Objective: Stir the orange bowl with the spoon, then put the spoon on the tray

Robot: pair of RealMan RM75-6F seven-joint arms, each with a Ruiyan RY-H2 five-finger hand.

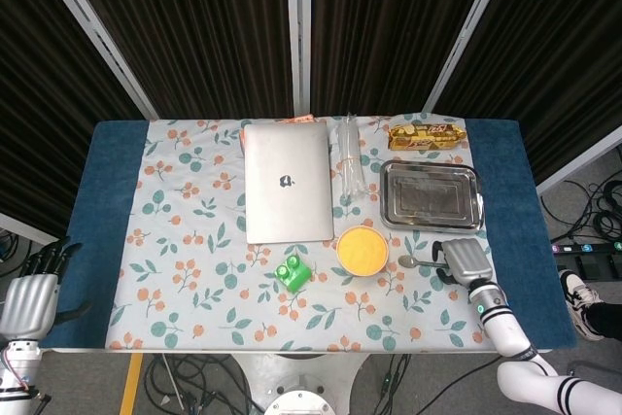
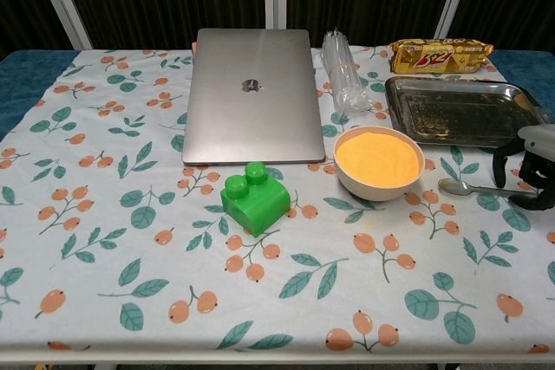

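Observation:
The orange bowl (image 1: 362, 250) (image 2: 379, 160), full of orange powder, stands right of the table's middle. A metal spoon (image 1: 418, 262) (image 2: 473, 188) lies flat on the cloth just right of it, handle pointing right. My right hand (image 1: 462, 259) (image 2: 527, 166) is down on the table at the handle's end, its dark fingers (image 2: 500, 166) spread to either side of the handle without closing on it. The steel tray (image 1: 431, 195) (image 2: 464, 112) sits behind the spoon. My left hand (image 1: 27, 300) hangs off the table's left front corner, fingers apart and holding nothing.
A closed silver laptop (image 1: 287, 182) (image 2: 251, 93) lies behind the bowl to the left. A green block (image 1: 293, 272) (image 2: 254, 197) sits left of the bowl. Clear plastic-wrapped straws (image 1: 348, 157) (image 2: 347, 84) and a gold snack packet (image 1: 426, 135) (image 2: 440, 55) lie at the back.

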